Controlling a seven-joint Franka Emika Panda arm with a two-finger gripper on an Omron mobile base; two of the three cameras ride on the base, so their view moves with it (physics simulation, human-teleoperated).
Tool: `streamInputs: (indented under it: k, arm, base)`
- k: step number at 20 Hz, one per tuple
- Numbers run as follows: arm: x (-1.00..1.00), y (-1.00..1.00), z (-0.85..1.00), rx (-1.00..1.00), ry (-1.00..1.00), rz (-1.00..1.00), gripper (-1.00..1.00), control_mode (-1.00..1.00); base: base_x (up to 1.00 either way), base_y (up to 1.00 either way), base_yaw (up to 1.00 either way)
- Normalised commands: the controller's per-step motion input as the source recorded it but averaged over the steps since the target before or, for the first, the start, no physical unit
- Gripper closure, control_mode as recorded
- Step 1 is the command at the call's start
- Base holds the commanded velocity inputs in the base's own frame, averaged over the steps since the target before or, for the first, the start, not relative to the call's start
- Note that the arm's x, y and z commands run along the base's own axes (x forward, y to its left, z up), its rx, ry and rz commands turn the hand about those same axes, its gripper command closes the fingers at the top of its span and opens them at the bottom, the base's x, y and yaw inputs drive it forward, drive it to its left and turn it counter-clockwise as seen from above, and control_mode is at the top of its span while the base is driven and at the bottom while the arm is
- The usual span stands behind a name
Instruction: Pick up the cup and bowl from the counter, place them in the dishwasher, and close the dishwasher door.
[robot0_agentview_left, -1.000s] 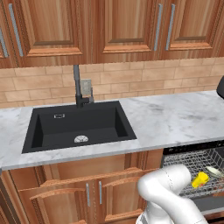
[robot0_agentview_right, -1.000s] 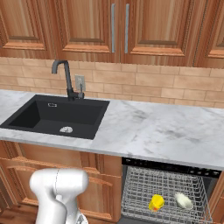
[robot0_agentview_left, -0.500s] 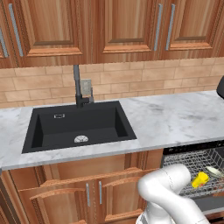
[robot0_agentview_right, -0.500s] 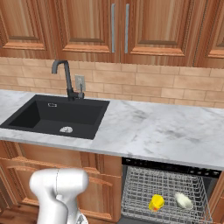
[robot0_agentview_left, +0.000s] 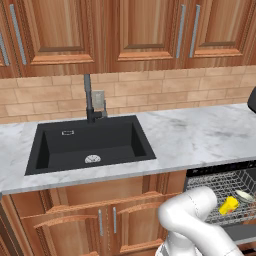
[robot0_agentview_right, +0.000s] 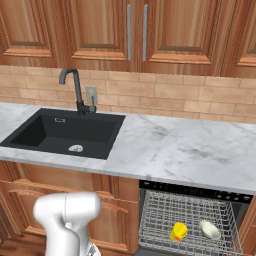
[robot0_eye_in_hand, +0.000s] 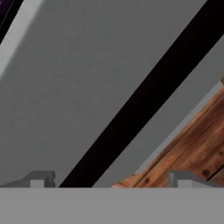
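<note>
The end effector (robot0_eye_in_hand: 109, 178) was seen in the hand view with its two fingertips spread wide and nothing between them. Directly ahead of it lay the flat grey door (robot0_eye_in_hand: 78, 87), crossed by its black strip (robot0_eye_in_hand: 144, 98), with brown wood (robot0_eye_in_hand: 192, 148) showing past the panel's edge. Whether the fingertips touched the panel could not be told.

The cup (robot0_agentview_right: 178, 232) and the bowl (robot0_agentview_right: 210, 229) were seen lying in the wire rack (robot0_agentview_right: 165, 210) of the dishwasher (robot0_agentview_right: 192, 189), the cup to the left of the bowl and just apart from it. From the left base view, the cup (robot0_agentview_left: 229, 205) was found just beside the arm's white elbow (robot0_agentview_left: 192, 215), with the bowl (robot0_agentview_left: 244, 196) beyond it. The rack was set below the worktop (robot0_agentview_right: 190, 150), to the right of the sink (robot0_agentview_right: 67, 132).
</note>
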Motion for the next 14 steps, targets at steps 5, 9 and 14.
streamInputs:
  k: [5, 9, 14]
  arm:
    - [0.39, -0.42, -0.7, 0.0, -0.04, -0.01, -1.0, -1.0]
    - [0.74, -0.2, -0.75, -0.05, -0.03, -0.02, -1.0, -1.0]
    - [0.98, 0.0, -0.76, -0.13, -0.06, -0.06, -1.0, -1.0]
  base:
    - [0.0, 0.0, 0.0]
    - [0.0, 0.0, 0.0]
    - [0.0, 0.0, 0.0]
